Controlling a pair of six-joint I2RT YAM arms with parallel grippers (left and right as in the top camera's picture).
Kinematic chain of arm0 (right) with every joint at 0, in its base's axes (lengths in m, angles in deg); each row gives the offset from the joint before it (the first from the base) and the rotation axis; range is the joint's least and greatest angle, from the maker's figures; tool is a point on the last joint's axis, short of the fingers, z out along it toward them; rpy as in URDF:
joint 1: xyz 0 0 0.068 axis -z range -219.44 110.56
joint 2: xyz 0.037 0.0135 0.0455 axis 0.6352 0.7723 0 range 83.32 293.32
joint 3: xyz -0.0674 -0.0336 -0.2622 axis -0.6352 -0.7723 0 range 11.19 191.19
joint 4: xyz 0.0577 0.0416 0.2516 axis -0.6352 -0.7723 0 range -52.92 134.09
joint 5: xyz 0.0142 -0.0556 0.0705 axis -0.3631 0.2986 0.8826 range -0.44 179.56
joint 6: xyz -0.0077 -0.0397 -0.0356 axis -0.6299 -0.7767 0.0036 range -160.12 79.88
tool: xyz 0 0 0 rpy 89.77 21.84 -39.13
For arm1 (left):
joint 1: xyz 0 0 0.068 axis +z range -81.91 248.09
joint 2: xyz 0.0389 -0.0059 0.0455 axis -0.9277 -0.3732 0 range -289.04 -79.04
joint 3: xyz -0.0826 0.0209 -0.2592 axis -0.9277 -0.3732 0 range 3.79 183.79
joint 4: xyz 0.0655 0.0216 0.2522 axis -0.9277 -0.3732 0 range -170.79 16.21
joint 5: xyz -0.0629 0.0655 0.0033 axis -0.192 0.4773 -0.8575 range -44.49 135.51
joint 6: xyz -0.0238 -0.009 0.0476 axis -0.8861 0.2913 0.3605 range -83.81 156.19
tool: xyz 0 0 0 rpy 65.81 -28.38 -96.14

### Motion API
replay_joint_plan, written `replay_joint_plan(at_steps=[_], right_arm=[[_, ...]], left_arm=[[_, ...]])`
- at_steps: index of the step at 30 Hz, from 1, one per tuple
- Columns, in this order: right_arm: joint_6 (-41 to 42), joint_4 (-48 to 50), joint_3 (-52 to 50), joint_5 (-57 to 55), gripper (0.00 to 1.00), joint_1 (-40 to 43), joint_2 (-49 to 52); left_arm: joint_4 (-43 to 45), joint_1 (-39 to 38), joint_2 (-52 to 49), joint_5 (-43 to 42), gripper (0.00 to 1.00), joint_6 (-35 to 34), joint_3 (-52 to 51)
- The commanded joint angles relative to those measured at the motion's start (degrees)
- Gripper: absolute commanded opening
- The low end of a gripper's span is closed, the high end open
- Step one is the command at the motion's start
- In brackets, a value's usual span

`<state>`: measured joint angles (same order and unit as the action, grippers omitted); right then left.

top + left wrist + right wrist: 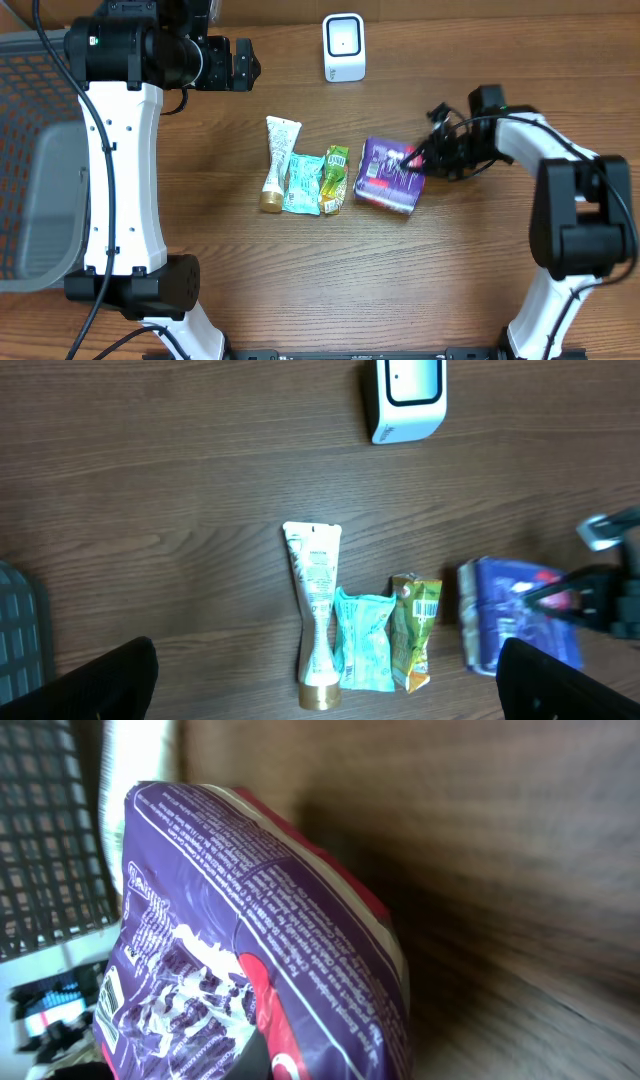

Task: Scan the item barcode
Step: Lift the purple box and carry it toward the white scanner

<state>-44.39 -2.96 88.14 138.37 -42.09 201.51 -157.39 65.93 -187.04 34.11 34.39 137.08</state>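
A purple snack packet (388,178) is being lifted off the wooden table right of centre, and my right gripper (418,157) is shut on its right edge. That packet fills the right wrist view (260,920), its crinkled side printed with small text. In the left wrist view it shows at the right (515,610). A white barcode scanner (344,47) stands at the back of the table, also seen from the left wrist (408,395). My left gripper (245,65) hangs open high at the back left with nothing in it (330,690).
Left of the purple packet lie a white tube with a gold cap (278,160), a teal sachet (303,183) and a green sachet (335,180) side by side. A grey mesh basket (30,150) sits at the far left edge.
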Motion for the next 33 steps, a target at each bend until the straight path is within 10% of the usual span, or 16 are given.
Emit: replay_joint_plan(at_steps=[1, 16, 33], right_arm=[[4.5, 0.94, 3.41, -3.23, 0.04, -0.44, -11.26], [27.87, 5.29, 3.39, -29.55, 0.04, -4.79, -40.0], [40.06, 7.76, 3.39, -29.79, 0.04, -4.79, -43.74]], left_arm=[[-0.02, -0.11, 0.26, -0.61, 1.0, -1.01, 0.9], [-0.02, -0.11, 0.26, -0.61, 1.0, -1.01, 0.9], [-0.02, -0.11, 0.26, -0.46, 1.0, -1.01, 0.9]])
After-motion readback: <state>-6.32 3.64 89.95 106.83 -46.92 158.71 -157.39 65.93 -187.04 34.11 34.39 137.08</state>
